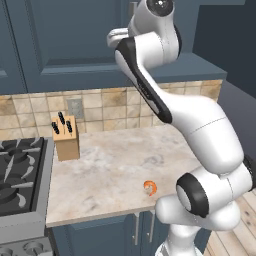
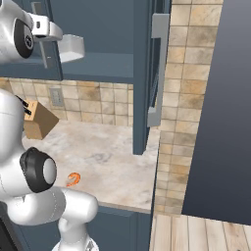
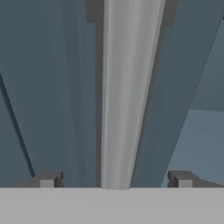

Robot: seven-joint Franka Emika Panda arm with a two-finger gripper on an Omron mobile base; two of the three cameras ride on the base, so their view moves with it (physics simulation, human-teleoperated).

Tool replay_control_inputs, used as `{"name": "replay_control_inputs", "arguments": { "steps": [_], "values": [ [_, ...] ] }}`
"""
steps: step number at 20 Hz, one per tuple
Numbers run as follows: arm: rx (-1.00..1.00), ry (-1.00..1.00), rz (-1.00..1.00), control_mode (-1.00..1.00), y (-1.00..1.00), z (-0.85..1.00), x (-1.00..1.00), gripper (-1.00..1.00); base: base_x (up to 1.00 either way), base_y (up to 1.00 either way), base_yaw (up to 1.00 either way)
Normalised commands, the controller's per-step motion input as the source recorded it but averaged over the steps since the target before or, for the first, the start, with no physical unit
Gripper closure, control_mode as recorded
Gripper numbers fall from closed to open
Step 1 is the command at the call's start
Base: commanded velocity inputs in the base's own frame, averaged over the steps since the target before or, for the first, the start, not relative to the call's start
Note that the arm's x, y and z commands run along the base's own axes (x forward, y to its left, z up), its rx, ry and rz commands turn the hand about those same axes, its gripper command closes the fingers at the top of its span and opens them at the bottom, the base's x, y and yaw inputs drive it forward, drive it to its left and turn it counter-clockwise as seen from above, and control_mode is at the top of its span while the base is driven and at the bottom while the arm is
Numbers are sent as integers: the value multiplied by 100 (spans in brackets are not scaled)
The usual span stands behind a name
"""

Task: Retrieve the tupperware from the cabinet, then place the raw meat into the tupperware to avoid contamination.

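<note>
Gripper [image 3: 116, 181] is held wide open w/ the cabinet [image 1: 75, 45] door handle [image 3: 124, 96] dead centre btwn fingertips, bar's long axis vertical; nothing's grasped yet.

Dark blue-grey cabinet [image 1: 75, 45], left door closed, right door open, orange shrimp [image 1: 150, 188] near counter edge
</note>
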Motion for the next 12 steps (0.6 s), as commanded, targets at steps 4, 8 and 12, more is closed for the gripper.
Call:
{"name": "replay_control_inputs", "arguments": {
  "steps": [4,8,12],
  "values": [
    [0,-1,0,-100,13,-1,3,100,0,0,0],
    [0,4,-10,-100,11,0,-5,100,0,0,0],
    [-2,4,-18,-100,16,0,-40,100,0,0,0]
  ]
}}
